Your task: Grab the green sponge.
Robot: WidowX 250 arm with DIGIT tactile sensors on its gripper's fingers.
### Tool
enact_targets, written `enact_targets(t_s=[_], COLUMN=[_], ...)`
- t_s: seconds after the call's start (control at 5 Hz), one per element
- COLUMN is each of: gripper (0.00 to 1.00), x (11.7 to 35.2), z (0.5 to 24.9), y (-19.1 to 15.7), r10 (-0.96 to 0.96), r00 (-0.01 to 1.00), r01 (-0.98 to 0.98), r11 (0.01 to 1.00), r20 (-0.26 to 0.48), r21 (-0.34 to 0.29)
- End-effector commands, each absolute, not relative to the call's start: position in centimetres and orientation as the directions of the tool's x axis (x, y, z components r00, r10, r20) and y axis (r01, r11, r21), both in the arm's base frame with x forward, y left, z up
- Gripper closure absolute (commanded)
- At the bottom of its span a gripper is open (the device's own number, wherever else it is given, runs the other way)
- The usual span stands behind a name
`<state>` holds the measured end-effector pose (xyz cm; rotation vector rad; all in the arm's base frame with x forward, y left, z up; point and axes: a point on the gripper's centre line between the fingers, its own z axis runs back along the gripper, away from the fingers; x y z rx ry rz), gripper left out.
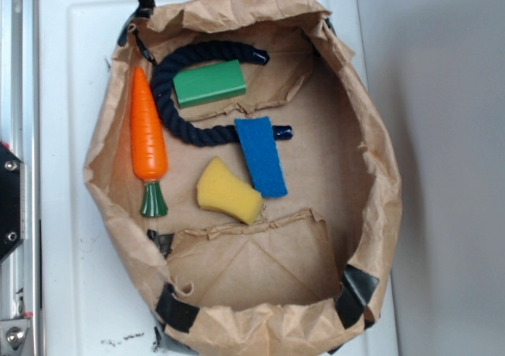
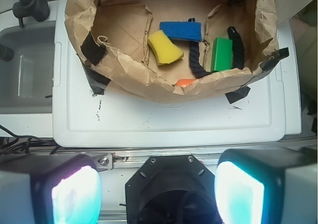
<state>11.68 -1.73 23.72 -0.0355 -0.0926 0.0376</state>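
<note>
The green sponge [image 1: 209, 83] is a solid green block lying on the floor of a brown paper bag [image 1: 379, 174], inside the curve of a navy rope [image 1: 177, 123]. From the wrist view the green sponge [image 2: 221, 54] lies far ahead, to the right, behind the bag's near wall [image 2: 164, 87]. My gripper [image 2: 158, 182] is open, its two glowing pads [image 2: 74, 194] wide apart with nothing between them, well short of the bag, over the black base and metal rail. No gripper shows in the exterior view.
Also in the bag are an orange toy carrot [image 1: 147, 139], a wavy yellow sponge [image 1: 227, 190] and a flat blue pad [image 1: 261, 155]. The bag's crumpled walls stand up all round. It sits on a white plastic surface [image 2: 164, 119]. A grey tub [image 2: 25, 70] lies to the left.
</note>
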Motion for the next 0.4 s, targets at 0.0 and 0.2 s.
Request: enact_targets(t_s=[0.0, 0.2], gripper=[0.00, 0.00], x=[11.7, 14.5], z=[23.7, 23.1], y=[-1.7, -1.9], r10=[0.039, 0.091], r00=[0.995, 0.991], r01=[-0.036, -0.089], r11=[0.999, 0.996], r20=[0.092, 0.102], r21=[-0.037, -0.019])
